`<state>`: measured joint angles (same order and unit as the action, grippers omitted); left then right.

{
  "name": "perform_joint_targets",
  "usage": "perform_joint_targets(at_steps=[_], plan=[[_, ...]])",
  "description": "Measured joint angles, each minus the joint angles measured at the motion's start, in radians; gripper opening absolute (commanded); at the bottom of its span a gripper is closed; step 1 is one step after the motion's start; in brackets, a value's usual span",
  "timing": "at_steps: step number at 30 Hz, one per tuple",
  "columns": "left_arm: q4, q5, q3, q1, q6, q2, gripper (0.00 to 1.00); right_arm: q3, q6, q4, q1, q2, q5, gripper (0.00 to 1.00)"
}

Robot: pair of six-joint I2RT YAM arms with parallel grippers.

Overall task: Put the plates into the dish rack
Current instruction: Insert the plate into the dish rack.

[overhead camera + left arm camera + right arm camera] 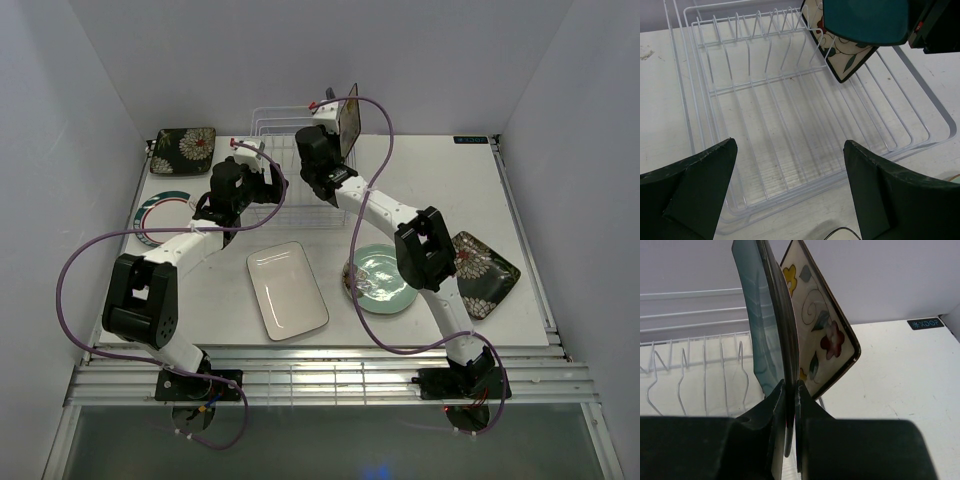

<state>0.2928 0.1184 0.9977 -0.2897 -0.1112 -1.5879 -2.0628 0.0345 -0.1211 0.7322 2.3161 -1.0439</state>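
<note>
Right wrist: R gripper [790, 390] clenched on teal plate [762, 315], plate on edge over far right end of dish rack [765, 80], just beside cream floral plate [825, 335] standing in rack. L gripper [790, 150] jaws wide, nothing held, over rack's left part. White rect plate [288, 290] flat on table [450, 190], nearer.

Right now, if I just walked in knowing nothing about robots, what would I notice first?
The right gripper pinches a teal plate upright by its edge above the white dish rack at the back, beside a cream floral plate already standing there. The left gripper hovers open over the rack's near part. A white rectangular plate lies flat in front of the rack, in the middle.
</note>
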Motion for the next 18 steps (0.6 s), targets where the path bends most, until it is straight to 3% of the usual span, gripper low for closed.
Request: perform_joint_targets(at_steps=[18], plan=[[0.0,-0.005,0.0,0.0,0.006,0.0,0.98,0.112,-0.212,-0.407,-0.028,0.064,0.08,0.08]])
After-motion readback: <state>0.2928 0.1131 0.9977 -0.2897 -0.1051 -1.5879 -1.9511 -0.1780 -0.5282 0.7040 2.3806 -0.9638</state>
